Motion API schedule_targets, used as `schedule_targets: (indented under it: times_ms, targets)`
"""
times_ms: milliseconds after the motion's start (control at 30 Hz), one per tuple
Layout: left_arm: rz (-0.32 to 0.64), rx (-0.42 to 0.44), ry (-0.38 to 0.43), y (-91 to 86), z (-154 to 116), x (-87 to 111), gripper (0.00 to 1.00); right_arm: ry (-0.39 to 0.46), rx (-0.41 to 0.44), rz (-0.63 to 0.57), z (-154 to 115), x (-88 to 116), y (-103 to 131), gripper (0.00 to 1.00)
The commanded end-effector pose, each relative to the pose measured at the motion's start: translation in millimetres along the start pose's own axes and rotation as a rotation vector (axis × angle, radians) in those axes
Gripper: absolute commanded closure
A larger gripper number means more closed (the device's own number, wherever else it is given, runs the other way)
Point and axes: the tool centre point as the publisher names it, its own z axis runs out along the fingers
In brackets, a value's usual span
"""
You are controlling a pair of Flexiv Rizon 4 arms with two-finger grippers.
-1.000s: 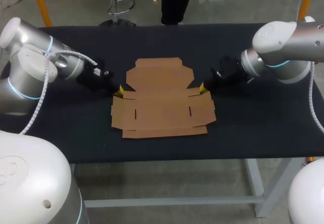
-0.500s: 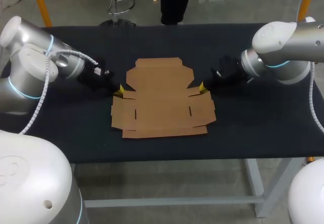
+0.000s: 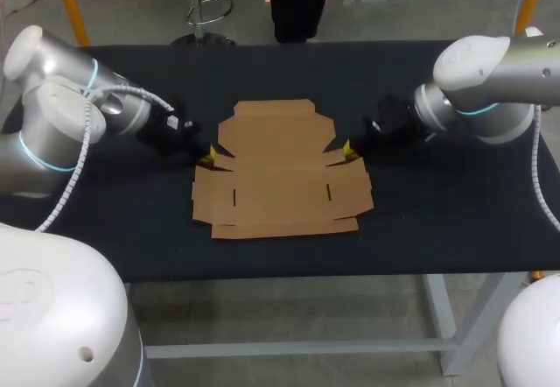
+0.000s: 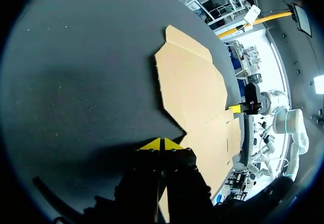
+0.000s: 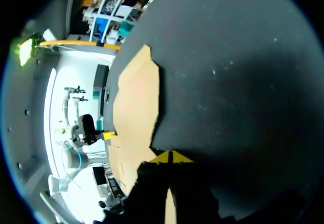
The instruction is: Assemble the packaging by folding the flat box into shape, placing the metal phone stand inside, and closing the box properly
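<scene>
flat box (image 3: 280,172): one cardboard blank, lying unfolded on the black table (image 3: 437,212), only the two small side tabs starting to lift.
left gripper (image 3: 207,155): yellow tips closed on the small left side tab, low at the blank's left side notch.
right gripper (image 3: 349,150): tips likewise closed on the small right side tab, at the matching right side notch.
placement reason: judged, the closed tips sit at opposite notches so both side flaps can be pried up evenly.
metal phone stand: not seen in any view.
count: one blank, two grippers, no stand.
progress: judged, folding just begun.
</scene>
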Motion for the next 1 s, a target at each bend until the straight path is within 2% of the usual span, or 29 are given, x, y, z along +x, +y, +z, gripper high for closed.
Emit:
schedule_targets:
  times_ms: [33, 200, 400, 1000]
  targets:
    - [-0.002, 0.007, -0.02, 4.6, -4, 6.5, 1.0, -0.01, -0.009, -0.004, -1, 4, -2, 1.0]
    - [-0.014, 0.025, -0.053, 8.8, -5, 7.9, 1.0, -0.023, -0.014, -0.005, 1, 7, -2, 1.0]
    - [-0.019, 0.03, -0.053, 11.3, -7, 7.6, 1.0, -0.035, -0.02, -0.007, 2, 11, -4, 1.0]
    - [0.014, 0.035, -0.081, 12.9, -3, 22.8, 1.0, -0.083, -0.054, -0.023, 3, 25, -9, 1.0]
